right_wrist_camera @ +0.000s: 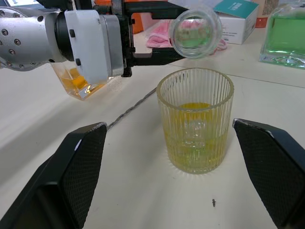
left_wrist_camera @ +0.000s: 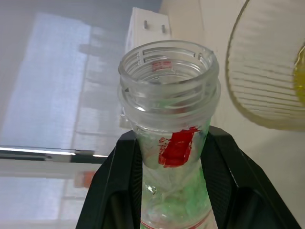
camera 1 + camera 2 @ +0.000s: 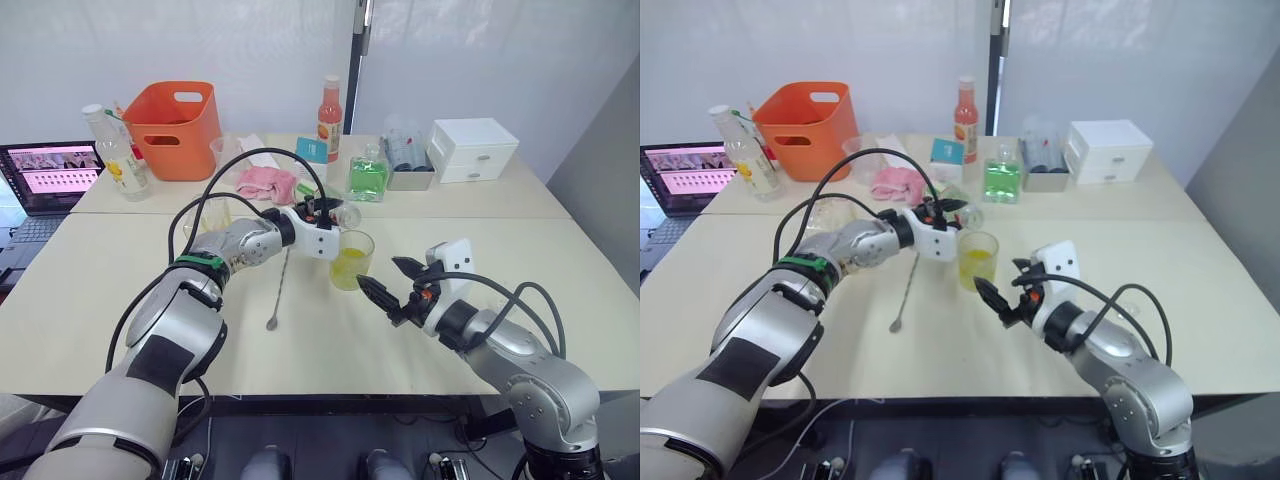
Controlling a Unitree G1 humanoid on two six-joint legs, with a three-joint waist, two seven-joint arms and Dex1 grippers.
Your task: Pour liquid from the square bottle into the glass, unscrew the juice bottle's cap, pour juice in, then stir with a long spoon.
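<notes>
The left end effector (image 2: 171, 191) grips the uncapped juice bottle (image 2: 169, 109) by its neck, tipped over the glass (image 1: 195, 119) mid-worktop — keep the mouth above the rim and tilt slowly. The right end effector (image 1: 171, 167) waits wide open, empty.

Two pale cream tables (image 3: 560, 250) pushed together, seam running left-right. Far wall white (image 3: 500, 60), with a dark vertical pole (image 3: 357, 50) near its middle. Grey wall panel (image 3: 600, 160) on the right. White two-drawer box (image 3: 472, 149) on the far table, right. Even, soft lighting.
</notes>
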